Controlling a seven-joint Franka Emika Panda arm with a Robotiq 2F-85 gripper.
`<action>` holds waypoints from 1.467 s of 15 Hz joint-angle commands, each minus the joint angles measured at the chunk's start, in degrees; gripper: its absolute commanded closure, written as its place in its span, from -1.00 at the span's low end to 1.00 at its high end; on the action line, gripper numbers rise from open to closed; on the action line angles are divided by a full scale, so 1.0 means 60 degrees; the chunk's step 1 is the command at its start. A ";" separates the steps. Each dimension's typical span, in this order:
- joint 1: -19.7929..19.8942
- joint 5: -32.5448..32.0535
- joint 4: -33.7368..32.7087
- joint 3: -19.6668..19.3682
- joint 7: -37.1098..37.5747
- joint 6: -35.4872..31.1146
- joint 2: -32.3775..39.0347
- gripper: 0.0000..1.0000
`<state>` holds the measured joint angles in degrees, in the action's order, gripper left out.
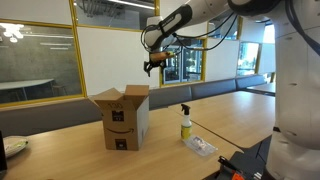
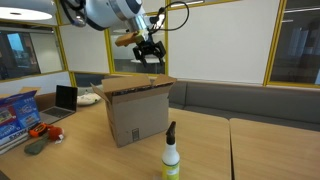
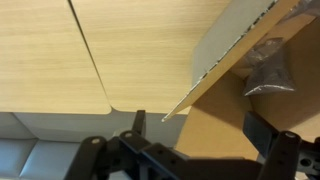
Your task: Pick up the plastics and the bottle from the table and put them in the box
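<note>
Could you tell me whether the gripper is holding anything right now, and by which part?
Nothing is held: the gripper hangs above the box with its jaws apart and empty; one plastic wrapper lies inside the box.

Bright, even indoor light; a lamp (image 1: 12, 32) glares at upper left in an exterior view. All 3 pictures soft; the surface (image 3: 50, 50) looks washed pale.

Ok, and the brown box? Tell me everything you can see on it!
The box is brown cardboard, standing upright on the wooden table with its top flaps open. One side shows a black curved-arrow logo and small black square marks. In the wrist view, a crinkled clear plastic packet lies inside. The bottle stands beside it, not touching. The gripper hangs above it, apart.
</note>
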<state>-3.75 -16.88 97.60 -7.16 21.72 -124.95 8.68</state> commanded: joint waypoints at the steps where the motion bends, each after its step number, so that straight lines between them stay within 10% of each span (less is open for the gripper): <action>1: 0.0258 -0.0896 0.0841 0.0128 -0.0149 0.1228 -0.1654 -1.00; 7: 0.0919 -0.0746 0.2509 0.0329 -0.0717 0.2687 -0.4038 -1.00; 22: 0.1085 0.2361 0.8435 0.0031 -0.3203 0.0318 -0.6347 -1.00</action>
<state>2.48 -5.55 141.96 -6.71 7.14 -118.84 -26.45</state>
